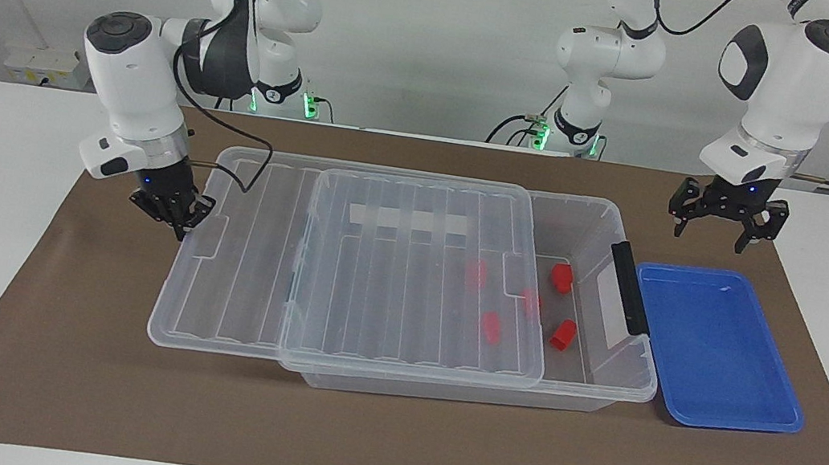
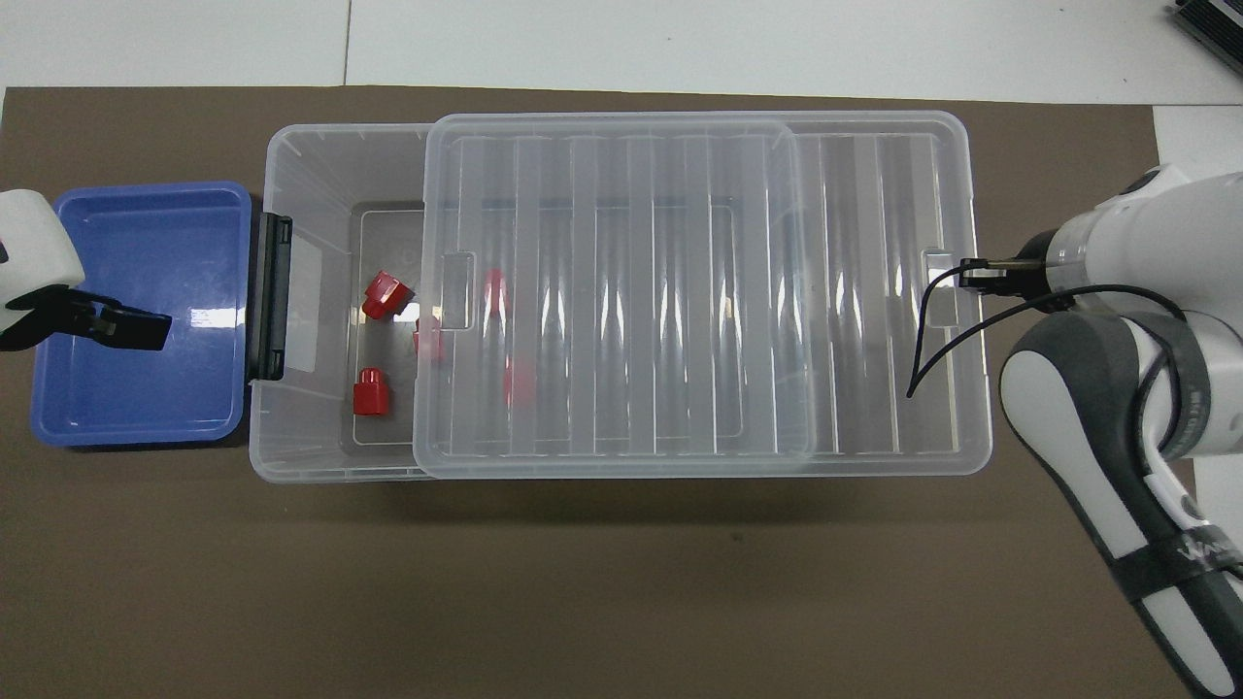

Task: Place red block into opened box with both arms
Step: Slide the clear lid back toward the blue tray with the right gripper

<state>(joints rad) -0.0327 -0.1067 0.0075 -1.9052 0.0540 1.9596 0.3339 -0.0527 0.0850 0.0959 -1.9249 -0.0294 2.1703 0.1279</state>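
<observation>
The right gripper (image 1: 177, 219), fingertips closed together with nothing held, is set against the lid (image 1: 394, 262) edge at 9 o'clock in the facing view. The left gripper (image 1: 718, 220) is spread wide and empty above the blue tray (image 1: 715, 404), at 2 o'clock. The red blocks (image 1: 562, 334) lie inside the box (image 1: 605, 377), partly covered by the lid.

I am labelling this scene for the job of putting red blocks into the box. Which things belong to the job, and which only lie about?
Belonging to the job:
- clear box
- its ribbed lid, partly over the box
- red blocks inside the box
- right gripper, shut, at the lid's edge
- left gripper, open, above the blue tray's edge

Only lying about:
- blue tray, beside the box
- brown mat
</observation>
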